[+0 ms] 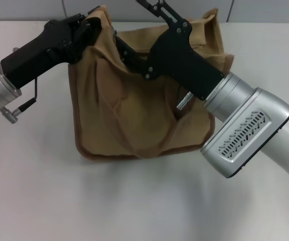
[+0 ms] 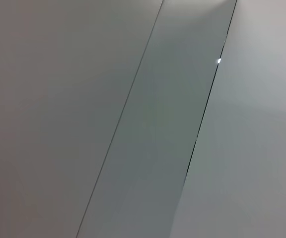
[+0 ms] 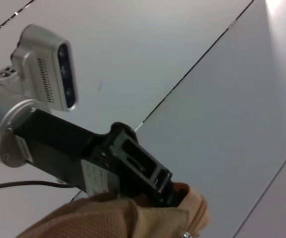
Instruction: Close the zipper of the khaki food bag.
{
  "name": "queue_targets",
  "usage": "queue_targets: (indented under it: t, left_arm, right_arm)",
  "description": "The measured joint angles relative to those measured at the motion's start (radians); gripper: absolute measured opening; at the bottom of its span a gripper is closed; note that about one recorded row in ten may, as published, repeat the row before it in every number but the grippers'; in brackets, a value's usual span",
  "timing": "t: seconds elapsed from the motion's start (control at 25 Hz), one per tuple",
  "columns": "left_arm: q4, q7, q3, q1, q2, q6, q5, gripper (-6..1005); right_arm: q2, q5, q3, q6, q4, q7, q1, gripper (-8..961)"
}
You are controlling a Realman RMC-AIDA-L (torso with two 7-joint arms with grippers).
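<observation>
The left gripper [image 1: 87,27] is in the upper left of the head view, and its black fingers are closed on the upper left corner of the khaki food bag [image 1: 129,115], pinching the tan cloth there. The right wrist view shows the same gripper [image 3: 165,191] from the other side: its black end is pressed into the folded cloth of the bag [image 3: 113,218] at the bottom of that frame, with the silver wrist and its camera block behind it toward the upper left.

The right gripper [image 1: 157,7] reaches over the bag from the lower right of the head view to the top centre of the frame. Its thin black fingers stand near the back edge of the bag. They are wide open and hold nothing, though they are cut by the frame's top edge.

The bag sits in the middle of the head view on the white bench [image 1: 134,201]. It is slumped and wrinkled, with darker brown piping along its lower edge. One raised flap stands at the upper right, behind the right arm. The zipper cannot be made out clearly; the black arm covers much of the top panel.

The left wrist view shows only pale grey panels with thin dark seams.
</observation>
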Motion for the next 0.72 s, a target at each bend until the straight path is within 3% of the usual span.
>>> queue_targets:
  t: [0.28,0.72]
  left_arm:
    - [-0.001,0.0,0.0,-0.012,-0.001,-0.016,0.0,30]
    - [-0.002,0.0,-0.001,-0.023,-0.001,-0.03,-0.005,30]
  right_arm:
    - [0.0,-0.017,-0.003,0.008,-0.005,-0.002,0.009,781]
    - [0.0,-0.097,0.097,0.097,0.01,-0.001,0.027,780]
